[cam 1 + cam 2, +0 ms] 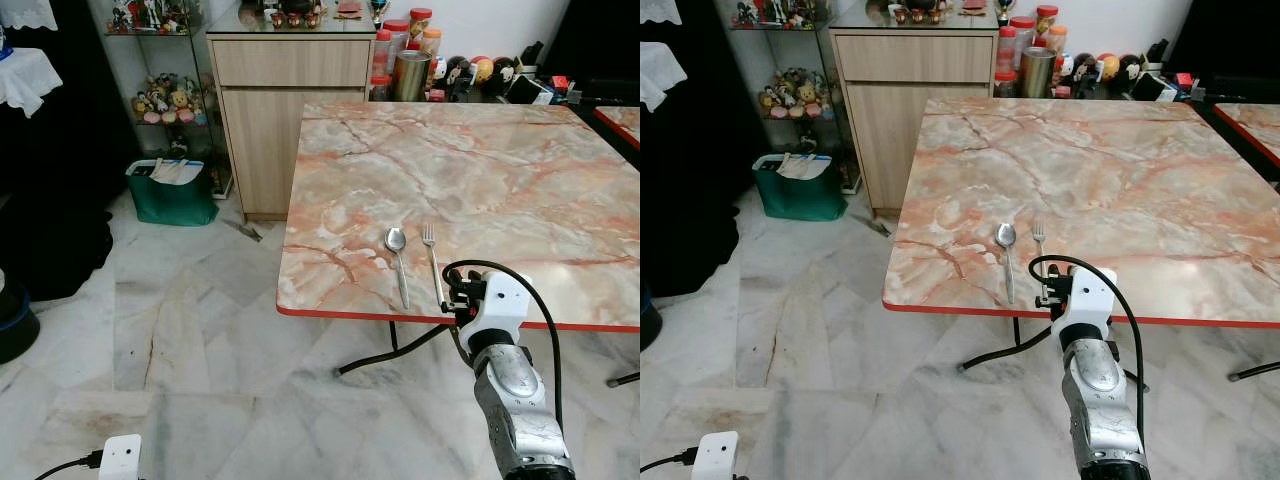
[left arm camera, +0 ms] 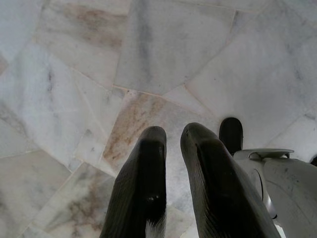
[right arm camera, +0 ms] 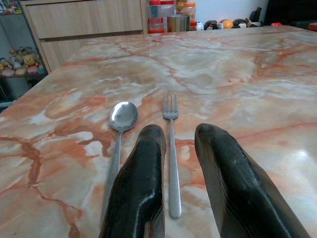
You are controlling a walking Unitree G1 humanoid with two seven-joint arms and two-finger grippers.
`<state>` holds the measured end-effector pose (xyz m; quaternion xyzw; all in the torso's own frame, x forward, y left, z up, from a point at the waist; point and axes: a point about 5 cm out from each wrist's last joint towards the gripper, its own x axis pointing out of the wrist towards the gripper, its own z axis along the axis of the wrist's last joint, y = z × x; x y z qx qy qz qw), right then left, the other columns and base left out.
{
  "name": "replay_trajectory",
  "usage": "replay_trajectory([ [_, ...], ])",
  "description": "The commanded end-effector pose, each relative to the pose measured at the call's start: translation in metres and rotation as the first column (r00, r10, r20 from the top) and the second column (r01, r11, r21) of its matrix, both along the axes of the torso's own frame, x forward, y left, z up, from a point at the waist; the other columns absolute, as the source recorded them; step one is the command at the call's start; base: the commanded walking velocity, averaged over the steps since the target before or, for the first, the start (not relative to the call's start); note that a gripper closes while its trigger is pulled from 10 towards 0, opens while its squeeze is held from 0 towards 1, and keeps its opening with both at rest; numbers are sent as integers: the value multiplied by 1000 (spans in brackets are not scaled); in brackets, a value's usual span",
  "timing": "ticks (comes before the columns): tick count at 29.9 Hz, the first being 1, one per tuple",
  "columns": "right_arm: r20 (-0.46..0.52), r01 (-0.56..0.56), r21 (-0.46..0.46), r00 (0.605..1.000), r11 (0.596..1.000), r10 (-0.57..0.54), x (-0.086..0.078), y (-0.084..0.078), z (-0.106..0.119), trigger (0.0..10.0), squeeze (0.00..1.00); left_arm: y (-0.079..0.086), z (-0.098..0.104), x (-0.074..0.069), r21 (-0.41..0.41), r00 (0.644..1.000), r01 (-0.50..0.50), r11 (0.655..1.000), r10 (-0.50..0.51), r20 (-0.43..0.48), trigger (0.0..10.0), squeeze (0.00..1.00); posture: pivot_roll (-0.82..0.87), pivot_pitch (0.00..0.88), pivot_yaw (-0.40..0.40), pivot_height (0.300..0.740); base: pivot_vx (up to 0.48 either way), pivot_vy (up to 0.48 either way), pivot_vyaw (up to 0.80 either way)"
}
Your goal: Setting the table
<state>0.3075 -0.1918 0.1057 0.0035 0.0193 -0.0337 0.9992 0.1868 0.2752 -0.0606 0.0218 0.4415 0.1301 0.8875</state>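
A spoon [image 1: 397, 262] and a fork [image 1: 433, 262] lie side by side on the marbled table [image 1: 480, 190], near its red front edge, the fork just to the spoon's right, handles toward the robot. The right claw [image 3: 178, 183] hovers over the fork's handle end at that edge. From the head the white wrist block hides the fingers [image 3: 141, 178]; the right wrist view shows them parted, with the fork's handle running up between them and nothing gripped. That view also shows the spoon's bowl and the fork's tines up and level with each other.

The left claw [image 2: 171, 173] hangs low beside the robot, over the pale marble floor [image 2: 163, 54] — its two fingers slightly apart and empty, a thing the head views cannot show, catching only a white corner of that wrist at the bottom.

Beyond the table's far left corner stands a wooden cabinet [image 1: 280, 110]; a metal canister [image 1: 410, 75] and jars sit behind the far edge. Left of the cabinet is a green bin [image 1: 172, 192] below a glass shelf of figurines [image 1: 165, 100] — all well apart from the cutlery.
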Motion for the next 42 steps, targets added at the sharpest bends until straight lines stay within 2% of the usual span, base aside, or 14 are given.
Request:
replay_trajectory([
  [1, -14, -2, 3, 1000, 1000, 2, 4, 3, 0, 10000, 0, 2, -2, -5, 9, 1000, -7, 1000, 8, -16, 10000, 0, -2, 30, -15, 740, 240, 0, 0],
  [42, -14, 25, 3, 1000, 1000, -25, 4, 2, 5, 10000, 0, 2, -1, -3, 5, 1000, -12, 1000, 12, -18, 10000, 0, 3, 82, -19, 740, 301, 0, 0],
])
